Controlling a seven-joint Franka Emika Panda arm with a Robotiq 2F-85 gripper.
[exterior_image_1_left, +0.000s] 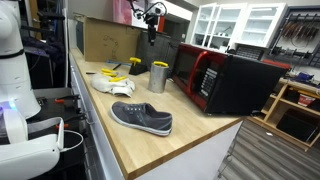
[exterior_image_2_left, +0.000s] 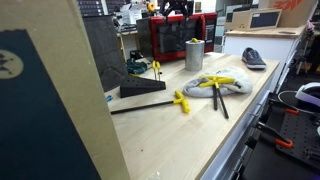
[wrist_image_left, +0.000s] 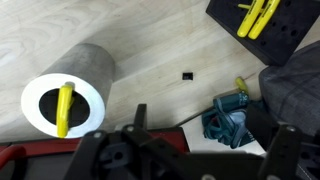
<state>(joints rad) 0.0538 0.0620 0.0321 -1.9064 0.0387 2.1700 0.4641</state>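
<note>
Jaws spread wide, nothing between them: your gripper (wrist_image_left: 212, 142) hangs empty above the counter (wrist_image_left: 150, 40), with the fingers (wrist_image_left: 139, 118) well apart at the bottom of the wrist view. The nearest thing to you is the cup (wrist_image_left: 75, 85), off to one side of the jaws rather than between them, with no contact. In an exterior view the gripper (exterior_image_1_left: 152, 38) hovers almost straight over it, well clear of the rim. The cup stands upright on its base just beside the microwave (exterior_image_1_left: 225, 78), and that's likely why the hex key inside can lean on the wall without spilling out. Look at that cup: a plain grey metal cylinder with straight sides, dark inside, its open mouth turned up toward your camera and the yellow hex-key handle bright against it. On the other side of the jaws, a teal lump (wrist_image_left: 228, 122) sits on the wood. Beyond it a block (wrist_image_left: 290, 40), black, carries two yellow-handled hex keys, standing in its holes to stay put. Farther along the counter, a cloth (exterior_image_1_left: 105, 86) lies bunched up under yellow-handled tools, then a shoe (exterior_image_1_left: 141, 118) rests sole-down near the edge.
</note>
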